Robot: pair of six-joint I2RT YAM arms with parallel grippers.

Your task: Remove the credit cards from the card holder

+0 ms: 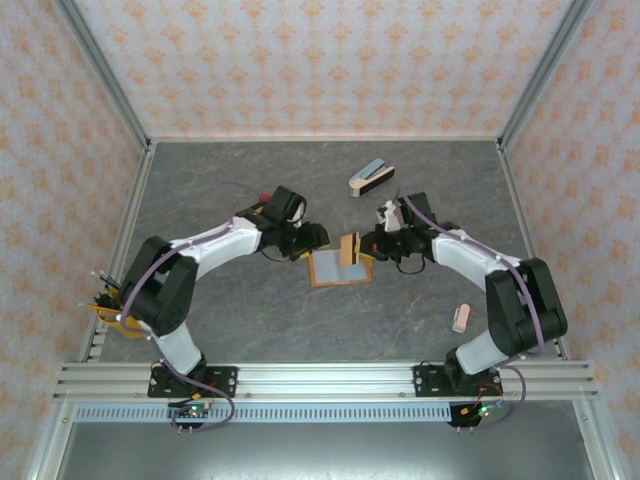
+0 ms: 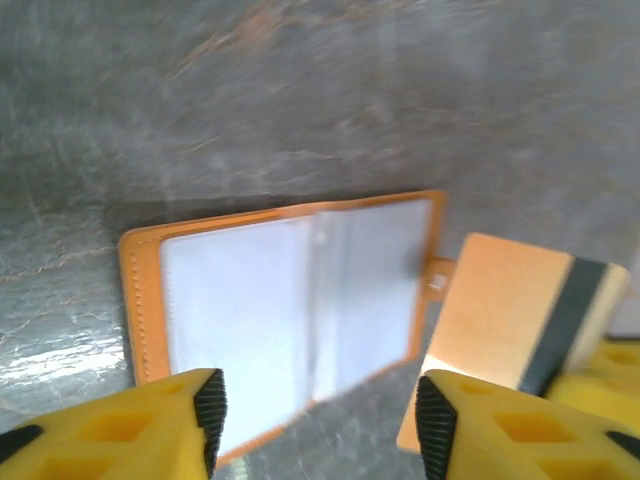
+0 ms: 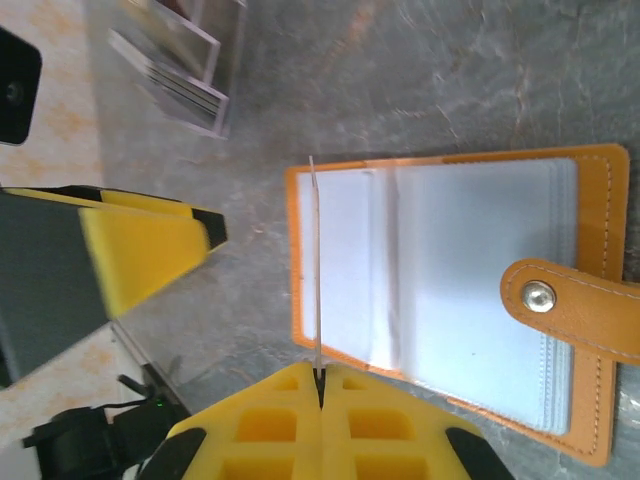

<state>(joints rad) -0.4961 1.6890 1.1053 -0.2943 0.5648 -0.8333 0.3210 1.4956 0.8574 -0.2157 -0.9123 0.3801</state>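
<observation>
My right gripper (image 3: 320,372) is clamped shut on one edge of a tan credit card (image 3: 316,270) with a black stripe, which stands straight out from my fingertips. The open orange card holder (image 3: 450,300) lies flat just below them. My left gripper (image 2: 320,415) hangs partly open and empty above the holder. With nothing pinning it, the holder could drag along, or the thinly pinched card could twist free.

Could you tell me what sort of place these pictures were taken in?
Probably a lab test booth, not a home: wallpapered panels in a metal frame box in a grey table, and two robot arms are bolted to a rail at its edge.
</observation>
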